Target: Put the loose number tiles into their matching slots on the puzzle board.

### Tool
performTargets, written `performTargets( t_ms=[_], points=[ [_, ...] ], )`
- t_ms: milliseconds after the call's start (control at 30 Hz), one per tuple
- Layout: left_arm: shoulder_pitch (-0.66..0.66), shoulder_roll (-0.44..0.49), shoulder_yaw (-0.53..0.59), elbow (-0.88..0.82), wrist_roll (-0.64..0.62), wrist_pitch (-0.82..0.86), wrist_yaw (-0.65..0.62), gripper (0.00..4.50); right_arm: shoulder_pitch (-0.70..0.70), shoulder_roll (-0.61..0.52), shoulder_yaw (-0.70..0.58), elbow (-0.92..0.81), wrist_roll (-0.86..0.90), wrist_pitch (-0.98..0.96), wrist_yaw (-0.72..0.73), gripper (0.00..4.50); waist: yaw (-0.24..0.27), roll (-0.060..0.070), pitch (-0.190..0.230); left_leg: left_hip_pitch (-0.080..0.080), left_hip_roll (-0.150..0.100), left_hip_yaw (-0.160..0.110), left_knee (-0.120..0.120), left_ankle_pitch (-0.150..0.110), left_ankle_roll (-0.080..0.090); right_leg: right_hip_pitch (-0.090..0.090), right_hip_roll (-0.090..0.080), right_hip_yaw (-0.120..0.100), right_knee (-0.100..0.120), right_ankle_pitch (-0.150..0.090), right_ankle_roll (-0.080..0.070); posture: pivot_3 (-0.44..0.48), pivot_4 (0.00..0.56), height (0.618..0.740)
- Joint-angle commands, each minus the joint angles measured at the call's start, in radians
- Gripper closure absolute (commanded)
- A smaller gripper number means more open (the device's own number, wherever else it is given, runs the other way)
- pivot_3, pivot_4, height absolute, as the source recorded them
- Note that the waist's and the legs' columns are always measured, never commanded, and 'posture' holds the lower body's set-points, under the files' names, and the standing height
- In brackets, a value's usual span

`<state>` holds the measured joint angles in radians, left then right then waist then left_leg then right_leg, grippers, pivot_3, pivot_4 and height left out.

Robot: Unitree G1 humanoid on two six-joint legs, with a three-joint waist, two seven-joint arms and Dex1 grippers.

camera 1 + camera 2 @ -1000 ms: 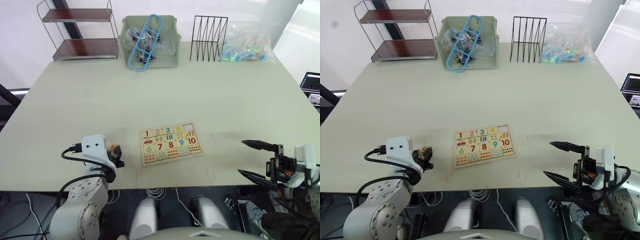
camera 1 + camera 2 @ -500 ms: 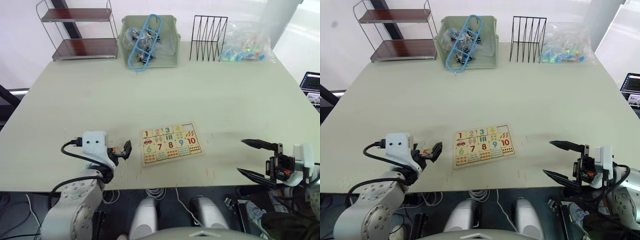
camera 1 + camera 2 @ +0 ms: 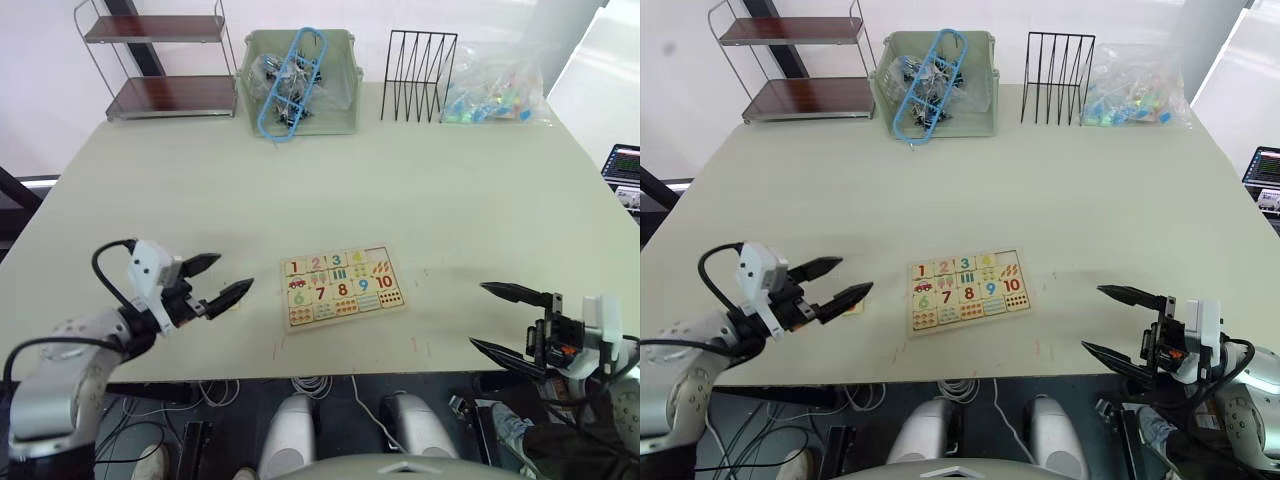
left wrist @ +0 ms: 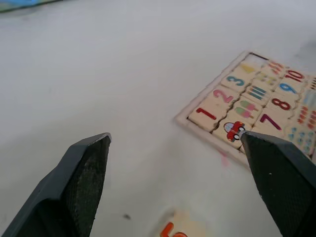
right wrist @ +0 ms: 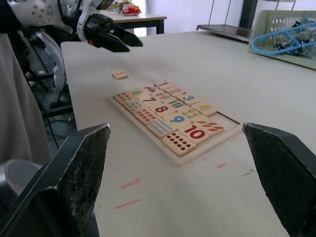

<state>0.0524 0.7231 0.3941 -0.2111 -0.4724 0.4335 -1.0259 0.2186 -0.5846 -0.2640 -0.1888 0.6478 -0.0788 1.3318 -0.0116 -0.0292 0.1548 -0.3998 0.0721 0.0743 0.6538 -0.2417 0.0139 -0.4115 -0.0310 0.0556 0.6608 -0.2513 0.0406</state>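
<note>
The left gripper [image 3: 222,277] hovers spread wide above the loose 5 tile [image 5: 119,74], left of the puzzle board [image 3: 342,287]. Next it should probably lower and pinch. The right gripper [image 3: 494,320] waits agape, empty.

1 puzzle board [image 3: 343,288], 1 loose tile [image 5: 119,74] (digit 5), 1 empty slot [image 3: 1008,256], 2 grippers.

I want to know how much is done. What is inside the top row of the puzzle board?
In the puzzle board, tiles 1 to 4 fill four slots; the fifth slot is empty. Nothing covers this row.
</note>
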Motion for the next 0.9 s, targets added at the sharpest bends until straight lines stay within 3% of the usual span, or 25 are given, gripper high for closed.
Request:
performTargets(
  t_ms=[33, 133, 233, 433, 900],
  points=[
    [-0.100, 0.120, -0.095, 0.227, 0.039, -0.252, -0.327, 0.08, 0.012, 0.004, -0.014, -0.021, 0.006, -0.033, 0.002, 0.00, 0.001, -0.001, 0.000, 0.000, 0.000, 0.000, 0.000, 0.000, 0.000, 0.000, -0.001, 0.000, 0.000, 0.000, 0.000, 0.000, 0.150, 0.740],
    [-0.209, 0.191, -0.167, 0.405, 0.054, -0.374, -0.515, 0.08, 0.015, 0.006, -0.017, -0.013, 0.003, -0.049, 0.000, 0.00, 0.001, 0.000, 0.001, -0.001, 0.000, 0.000, -0.001, 0.000, 0.000, -0.001, 0.000, -0.001, 0.000, 0.000, 0.000, 0.000, 0.150, 0.740],
    [-0.286, 0.266, -0.292, 0.572, 0.091, -0.575, -0.586, 0.08, 0.013, 0.009, -0.016, -0.002, 0.001, -0.064, 0.002, 0.00, -0.001, 0.000, 0.001, -0.001, 0.000, 0.001, -0.001, 0.000, 0.000, -0.001, 0.000, -0.001, 0.000, 0.000, 0.000, 0.000, 0.150, 0.740],
    [-0.425, 0.321, -0.488, 0.798, 0.062, -0.764, -0.589, 0.08, 0.009, 0.017, -0.009, 0.017, -0.004, -0.090, 0.005, 0.00, 0.001, 0.000, 0.001, -0.001, 0.001, 0.001, -0.001, 0.000, 0.000, -0.001, 0.000, 0.000, 0.001, 0.000, 0.000, 0.000, 0.150, 0.740],
    [-0.499, 0.318, -0.648, 0.958, 0.005, -0.875, -0.589, 0.08, 0.021, 0.015, -0.011, 0.037, -0.001, -0.123, 0.019, 0.00, 0.002, 0.000, 0.001, -0.001, 0.001, 0.001, 0.000, 0.000, 0.000, -0.001, 0.001, 0.000, 0.002, 0.000, 0.000, 0.000, 0.150, 0.740]
  ],
)
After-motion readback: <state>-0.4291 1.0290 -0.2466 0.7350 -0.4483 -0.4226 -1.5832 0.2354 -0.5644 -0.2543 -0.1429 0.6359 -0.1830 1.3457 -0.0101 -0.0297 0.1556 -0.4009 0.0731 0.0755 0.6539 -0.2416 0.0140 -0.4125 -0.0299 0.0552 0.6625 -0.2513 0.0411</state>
